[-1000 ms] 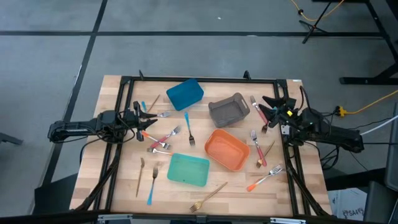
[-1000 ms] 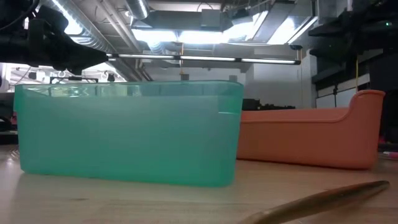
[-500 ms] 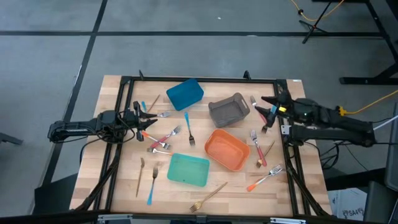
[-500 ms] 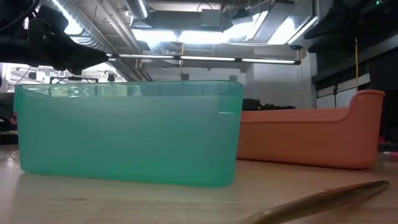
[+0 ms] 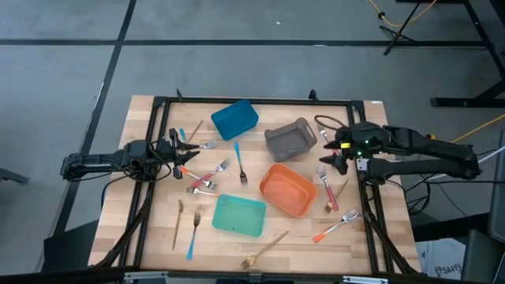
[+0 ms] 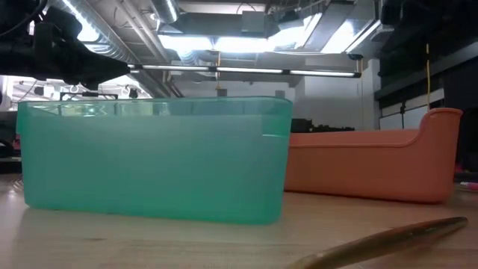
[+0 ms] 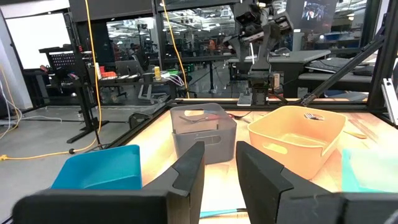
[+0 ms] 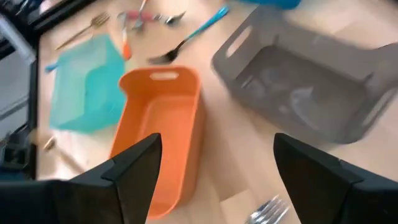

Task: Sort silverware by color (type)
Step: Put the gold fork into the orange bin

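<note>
The silverware lies scattered flat on the wooden table: a pink-handled fork, orange-handled and blue-handled forks (image 5: 239,162) left of centre, a pink-handled fork (image 5: 326,186), an orange-handled fork (image 5: 335,226) and gold ones (image 5: 264,250) to the right and near. My left gripper (image 5: 183,150) (image 7: 219,180) hovers at the table's left, open and empty. My right gripper (image 5: 330,154) (image 8: 217,142) is wide open and empty above the table between the grey bin and the pink-handled fork. It looks down on the orange bin (image 8: 158,134) and the grey bin (image 8: 305,87).
Four bins stand mid-table: blue (image 5: 234,118), grey (image 5: 289,140), orange (image 5: 288,189), teal (image 5: 239,215). The low view shows the teal bin (image 6: 153,161), the orange bin (image 6: 373,168) and a gold handle (image 6: 381,243) up close. A black frame (image 5: 158,158) borders the table.
My right gripper has swung from the table's far right corner toward the near edge and the left, toward the orange bin, while the arm has stretched out. It stays open and empty. No silverware has moved.
</note>
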